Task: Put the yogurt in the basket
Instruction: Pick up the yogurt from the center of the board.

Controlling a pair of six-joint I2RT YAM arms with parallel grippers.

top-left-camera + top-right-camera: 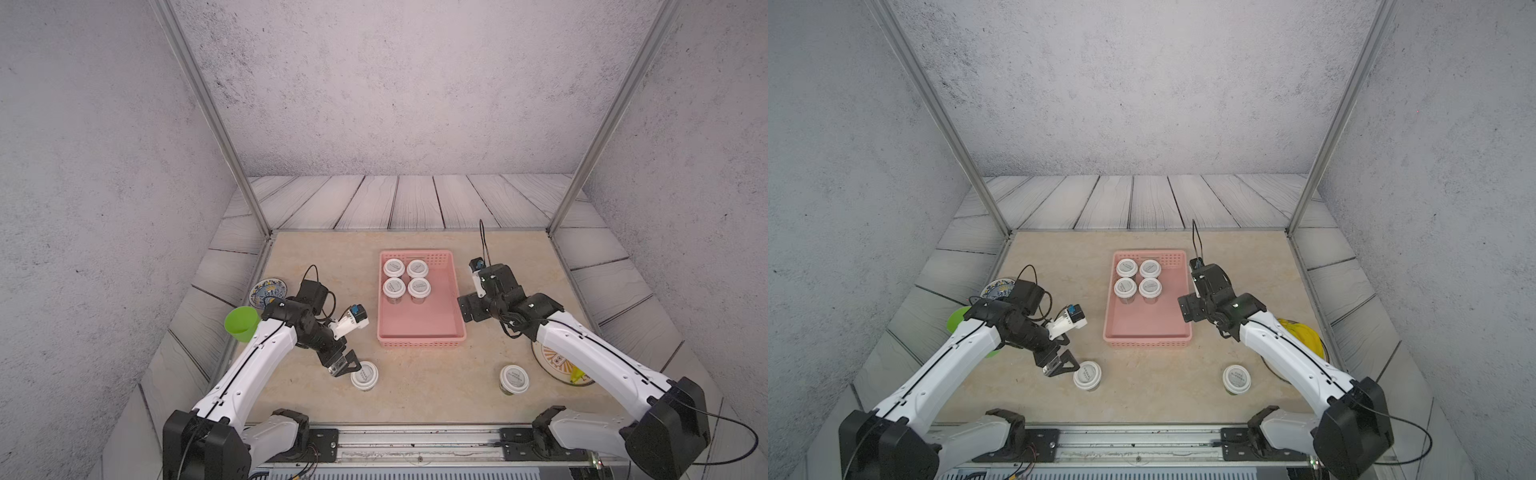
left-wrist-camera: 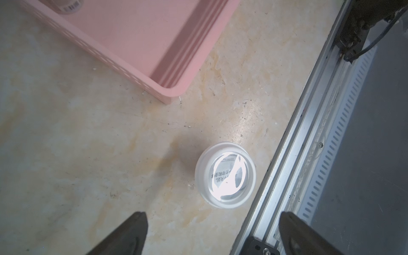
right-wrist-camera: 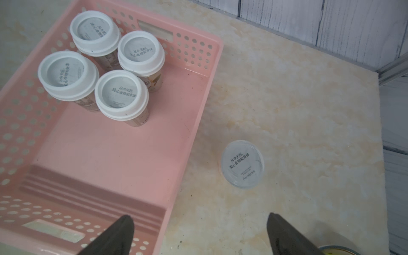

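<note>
On the beige table [image 1: 415,399], the pink basket [image 1: 420,343] lay with its long side running away from the robot. Both grippers gaped empty: the left gripper [image 1: 345,368] just beside one upright yogurt cup [image 1: 364,375], the right gripper [image 3: 199,217] at the basket's right rim. Four cups [image 1: 419,287] stood lids-up in its far-left part. A sixth cup [image 1: 514,379] and a seventh cup [image 3: 242,164] stood outside. Lids read "从今天起 关心食物和身体"; the seventh added "Oarmilk".
</note>
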